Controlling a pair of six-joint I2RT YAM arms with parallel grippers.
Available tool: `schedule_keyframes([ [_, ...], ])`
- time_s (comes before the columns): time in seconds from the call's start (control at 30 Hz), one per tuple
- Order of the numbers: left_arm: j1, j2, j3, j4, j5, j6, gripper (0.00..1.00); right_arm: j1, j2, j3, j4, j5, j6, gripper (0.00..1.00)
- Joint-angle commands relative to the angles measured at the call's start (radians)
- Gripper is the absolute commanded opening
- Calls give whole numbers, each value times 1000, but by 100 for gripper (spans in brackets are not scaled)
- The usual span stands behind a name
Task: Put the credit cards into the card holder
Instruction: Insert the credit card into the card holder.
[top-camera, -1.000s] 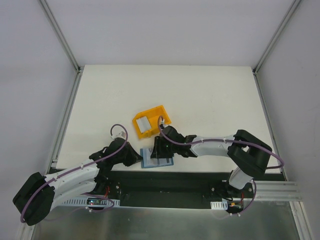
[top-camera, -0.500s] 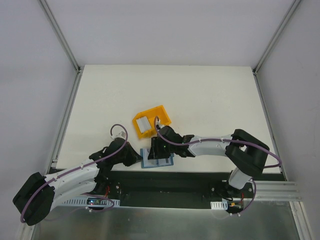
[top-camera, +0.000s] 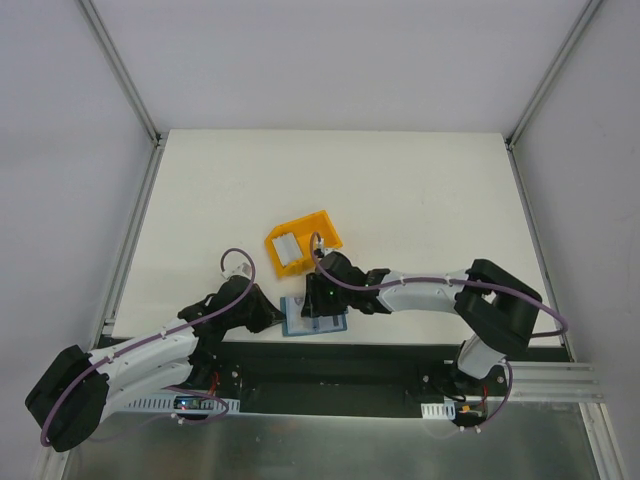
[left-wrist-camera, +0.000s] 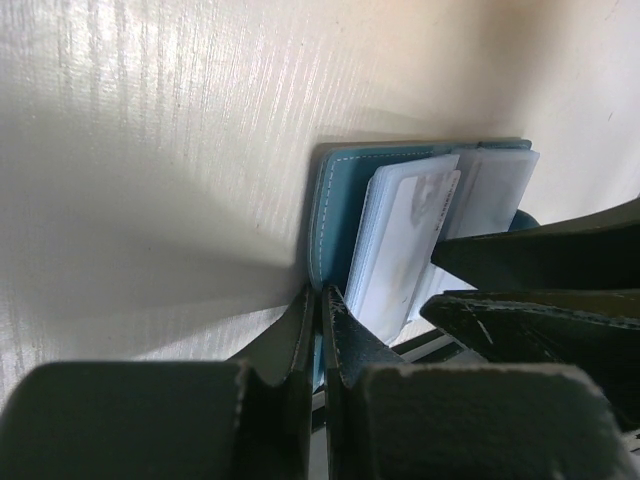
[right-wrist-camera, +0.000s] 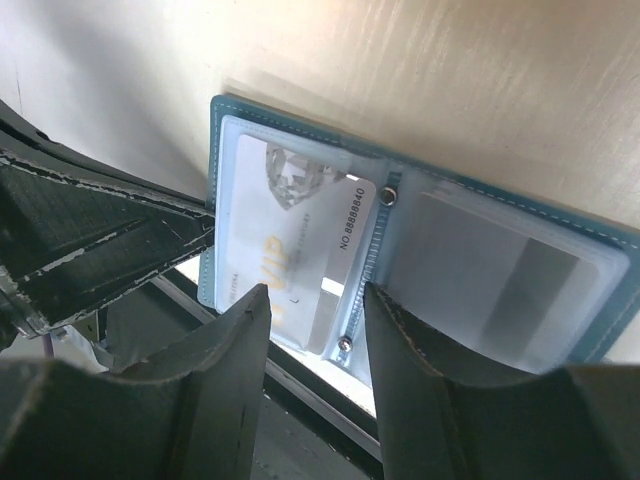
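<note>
Right wrist: card (right-wrist-camera: 300, 240) sits at 12 o'clock from the released right gripper (right-wrist-camera: 315, 292), inside the wallet (right-wrist-camera: 500, 270) whose edge the left gripper (left-wrist-camera: 318, 300) clamps.

This is a robotics lab, set up as a closed test cell. A plain white worktop (top-camera: 400, 180) is boxed in by bare pale walls (top-camera: 60, 150) and aluminium frame rails (top-camera: 120, 70). The left arm (top-camera: 150, 350) and right arm (top-camera: 430, 290) are bolted to a black base plate (top-camera: 330, 365) at the near edge. Purple cables (top-camera: 240, 262) loop along the arms, and a bare metal sheet (top-camera: 330, 445) lies in front.
</note>
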Motion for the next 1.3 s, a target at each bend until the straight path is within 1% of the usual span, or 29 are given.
schedule_keyframes([
  [0.0, 8, 1, -28, -68, -9, -2, 0, 3, 34, 40, -11, -27, -13, 45],
  [0.13, 8, 0, -28, -68, -11, 0, 0, 4, 53, 47, 23, -64, -11, 44],
  [0.4, 8, 6, -25, -68, -9, 1, 0, 7, 44, 67, 32, -55, -48, 33],
  [0.47, 8, 10, -22, -68, -9, 4, 0, 7, 47, 72, 39, -58, -71, 31],
  [0.73, 8, 24, -15, -68, -2, 9, 0, 9, 45, 80, 90, -75, -143, 32],
  [0.8, 8, 24, -17, -68, -3, 10, 0, 11, 39, 68, 133, -88, -145, 31],
  [0.87, 8, 23, -15, -68, 0, 10, 0, 11, 44, 69, 145, -104, -139, 27],
  [1.0, 8, 26, -12, -68, 0, 10, 0, 9, 62, 71, 147, -133, -106, 14],
  [1.03, 8, 27, -12, -68, 0, 12, 0, 9, 62, 69, 147, -134, -94, 13],
  [1.17, 8, 27, -12, -68, 1, 12, 0, 9, 47, 64, 126, -116, -82, 13],
  [1.27, 9, 15, -19, -68, 0, 7, 0, 6, 6, 64, 61, -41, -106, 14],
])
